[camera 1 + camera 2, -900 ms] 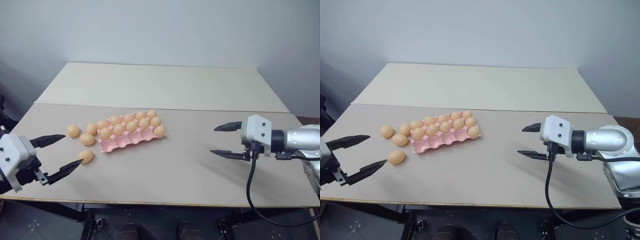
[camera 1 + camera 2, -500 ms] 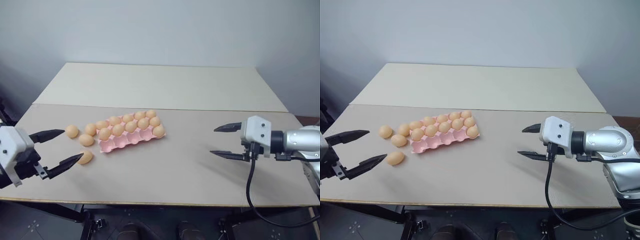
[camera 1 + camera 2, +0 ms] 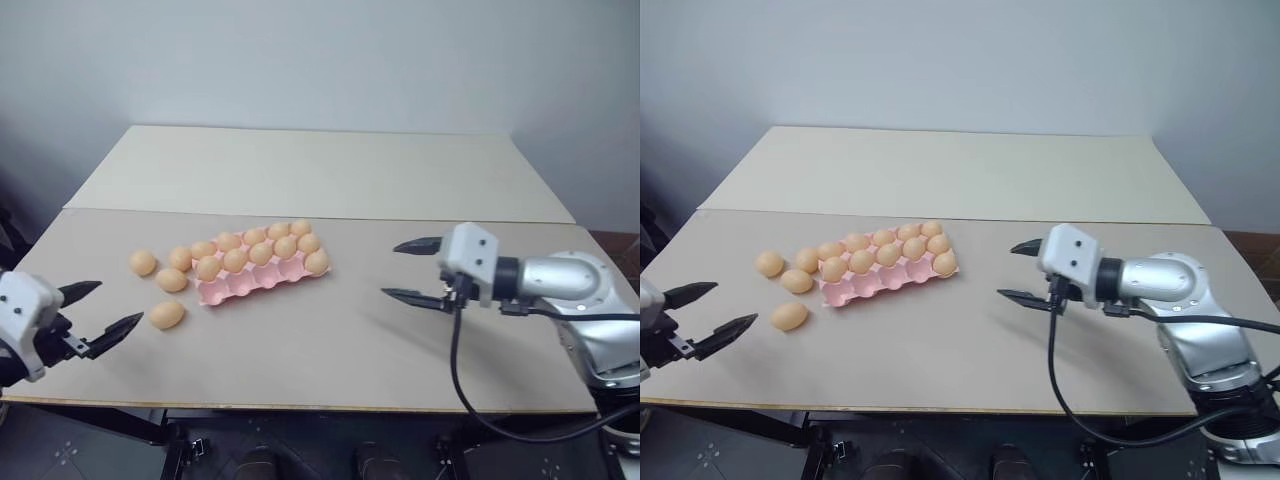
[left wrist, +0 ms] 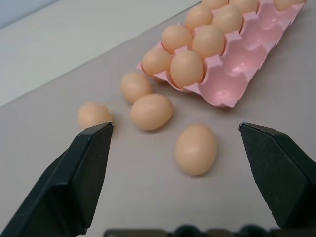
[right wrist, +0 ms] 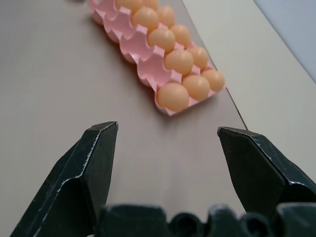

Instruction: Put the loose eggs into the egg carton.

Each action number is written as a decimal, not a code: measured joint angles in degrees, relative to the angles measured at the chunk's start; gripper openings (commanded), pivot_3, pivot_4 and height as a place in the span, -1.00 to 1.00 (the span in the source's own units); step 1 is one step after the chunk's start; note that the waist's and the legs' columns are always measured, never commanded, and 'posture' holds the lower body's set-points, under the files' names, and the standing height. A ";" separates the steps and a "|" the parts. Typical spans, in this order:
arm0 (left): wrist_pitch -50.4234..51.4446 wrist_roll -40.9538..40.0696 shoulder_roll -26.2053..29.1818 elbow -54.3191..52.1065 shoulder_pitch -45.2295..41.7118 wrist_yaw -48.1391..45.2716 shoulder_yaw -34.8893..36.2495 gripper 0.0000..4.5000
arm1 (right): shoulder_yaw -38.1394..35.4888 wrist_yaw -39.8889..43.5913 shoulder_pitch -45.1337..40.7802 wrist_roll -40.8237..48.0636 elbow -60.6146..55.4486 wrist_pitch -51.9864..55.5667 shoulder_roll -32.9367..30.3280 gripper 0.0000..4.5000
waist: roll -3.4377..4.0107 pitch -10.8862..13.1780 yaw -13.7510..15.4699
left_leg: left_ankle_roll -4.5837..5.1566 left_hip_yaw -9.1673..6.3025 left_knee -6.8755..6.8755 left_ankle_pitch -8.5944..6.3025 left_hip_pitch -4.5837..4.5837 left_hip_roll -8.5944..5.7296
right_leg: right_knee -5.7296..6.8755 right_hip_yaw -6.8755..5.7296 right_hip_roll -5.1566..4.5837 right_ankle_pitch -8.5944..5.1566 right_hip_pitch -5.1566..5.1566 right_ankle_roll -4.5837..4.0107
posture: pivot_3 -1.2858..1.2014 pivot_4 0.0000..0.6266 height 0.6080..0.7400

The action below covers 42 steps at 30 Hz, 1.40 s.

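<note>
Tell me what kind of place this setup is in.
Likely a robot test room or lab, not a kitchen: two plain beige tables pushed together against a bare pale wall, with a pink egg carton and loose eggs as practice items.

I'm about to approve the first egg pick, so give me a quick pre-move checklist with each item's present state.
1. Left pincer open: ok.
2. Right pincer open and empty: ok.
3. Four loose eggs lie on the table left of the egg carton, nearest egg unobstructed: ok.
4. Empty cups in the carton's near row: ok.
5. Left pincer around the nearest egg: not ok, it sits short of it.
6. Carton flat on the table: ok.
</note>
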 measured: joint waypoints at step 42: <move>-8.00 10.71 1.14 14.14 -11.25 0.80 -24.02 -0.20 | 1.04 -3.37 1.82 -1.47 -4.94 5.58 -1.15 0.70 | -0.01 0.00 -0.48 | 0.00 0.00 -0.04 0.00 -0.03 0.00 | 0.00 0.00 -0.02 0.01 -0.04 0.00 | 0.03 -0.52 1.00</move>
